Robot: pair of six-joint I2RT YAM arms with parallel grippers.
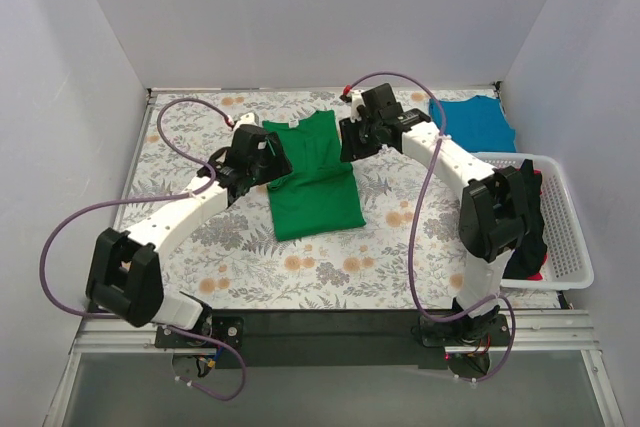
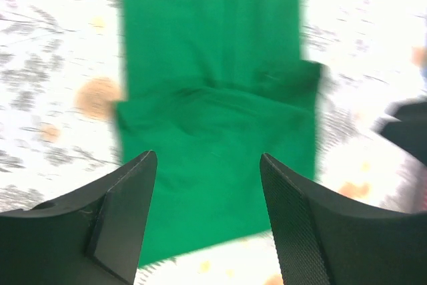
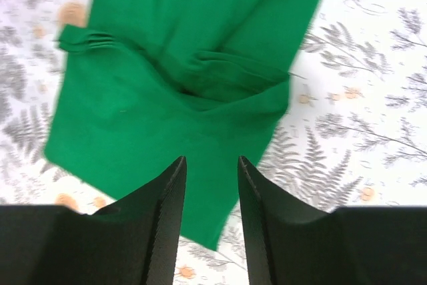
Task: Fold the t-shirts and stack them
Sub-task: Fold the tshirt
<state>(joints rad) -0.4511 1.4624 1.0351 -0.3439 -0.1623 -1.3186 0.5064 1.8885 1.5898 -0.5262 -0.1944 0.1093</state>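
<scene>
A bright green t-shirt (image 1: 315,192) lies on the floral table cloth in the middle, its sides folded in and its near end doubled over. A folded teal-blue t-shirt (image 1: 472,122) rests at the back right. My left gripper (image 1: 268,152) hovers over the middle of the green shirt's left edge, and my right gripper (image 1: 352,137) by the middle of its right edge. In the left wrist view the left gripper (image 2: 208,158) stands open above the green t-shirt (image 2: 213,85), holding nothing. In the right wrist view the right gripper (image 3: 210,161) is open over the green fabric (image 3: 167,65), also holding nothing.
A white slotted basket (image 1: 565,237) stands at the right edge, partly behind my right arm, with a black shirt (image 1: 530,237) and a bit of red fabric (image 1: 535,275) inside. Grey walls enclose the table on three sides.
</scene>
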